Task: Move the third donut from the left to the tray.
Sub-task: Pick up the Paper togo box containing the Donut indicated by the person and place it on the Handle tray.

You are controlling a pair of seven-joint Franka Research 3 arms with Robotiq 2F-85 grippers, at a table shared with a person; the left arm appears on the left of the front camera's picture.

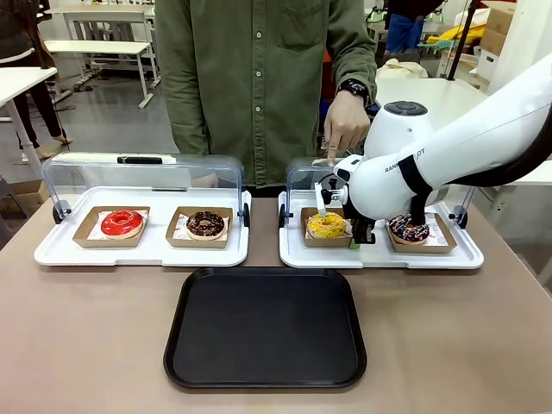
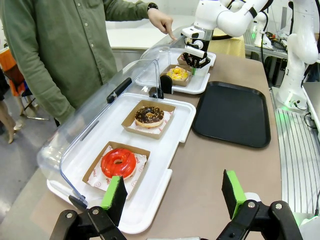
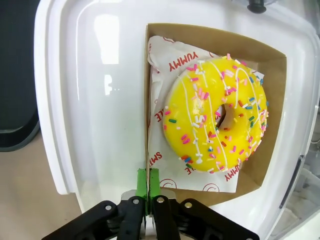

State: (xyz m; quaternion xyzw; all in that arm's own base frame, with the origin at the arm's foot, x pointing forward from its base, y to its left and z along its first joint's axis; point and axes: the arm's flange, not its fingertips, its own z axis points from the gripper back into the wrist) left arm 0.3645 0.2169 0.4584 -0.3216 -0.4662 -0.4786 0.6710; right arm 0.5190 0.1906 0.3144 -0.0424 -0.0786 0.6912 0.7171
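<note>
The right gripper (image 3: 148, 186) is nearest the lens. Its green pads are clenched on the upright lip of the card (image 3: 215, 37), taking cardboard rather than icing. I judge this is so the glaze stays unmarked and card and donut travel as one.

The yellow donut (image 3: 215, 112) sits on printed paper inside that card, and the card appears to lie flat in the white tray (image 3: 90, 100), not yet lifted. That tray's clear lid (image 1: 304, 175) is swung up behind it, which leaves the approach from the robot's side free. A dark sprinkled donut (image 1: 408, 228) sits just beside it, past the gripper.

The person's hand (image 1: 347, 125) hangs above the lid with a finger pointing down, probably marking which donut is meant. The black tray (image 1: 266, 328) lies just in front of the white trays, between them, so the carry looks short.

The left gripper (image 2: 174, 189) hangs with its jaws spread wide and holding nothing. It is near the other white tray (image 2: 150, 200), which holds the red donut (image 2: 118, 162) and the chocolate donut (image 2: 149, 115), and is well apart from the work.
</note>
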